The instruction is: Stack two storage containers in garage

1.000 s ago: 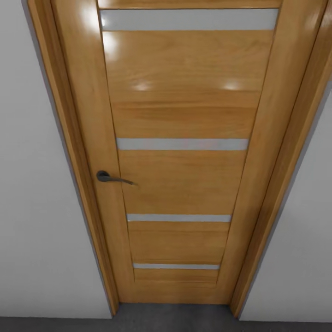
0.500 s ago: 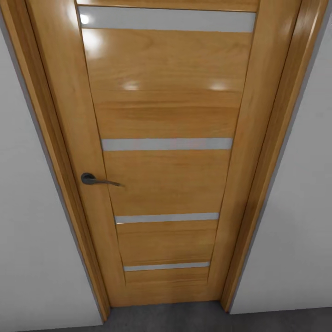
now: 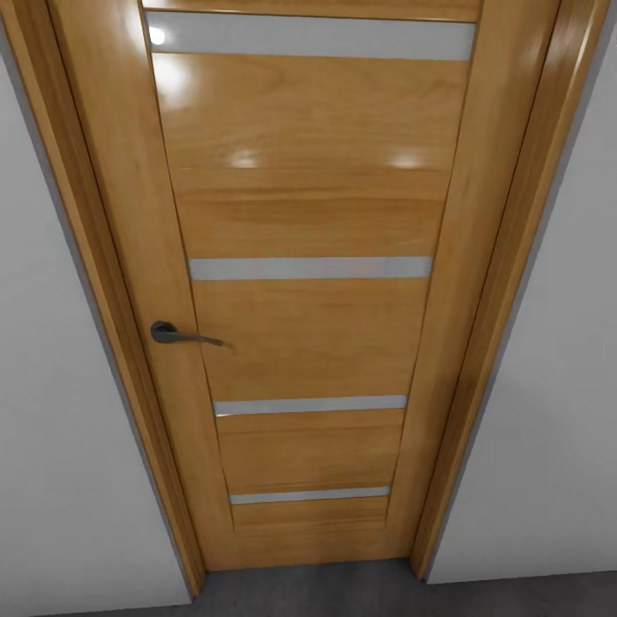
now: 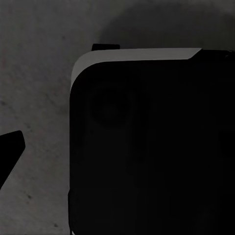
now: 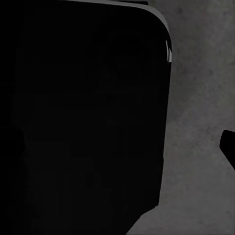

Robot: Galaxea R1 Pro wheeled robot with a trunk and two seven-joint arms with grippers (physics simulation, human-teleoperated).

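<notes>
At each wrist we see only one dark fingertip, the left point(image 4: 11, 147) and the right point(image 5: 228, 147), hanging over the floor point(image 4: 39, 73) beside our black base point(image 4: 147, 156), so we cannot tell whether either pincer is open or closed. Neither carries anything we can see; the arms seem tucked low for driving. Ahead stands a closed wooden door point(image 3: 308, 223) with a dark lever handle point(image 3: 184, 336), set between white walls point(image 3: 51, 446). No bin is in sight here.
</notes>
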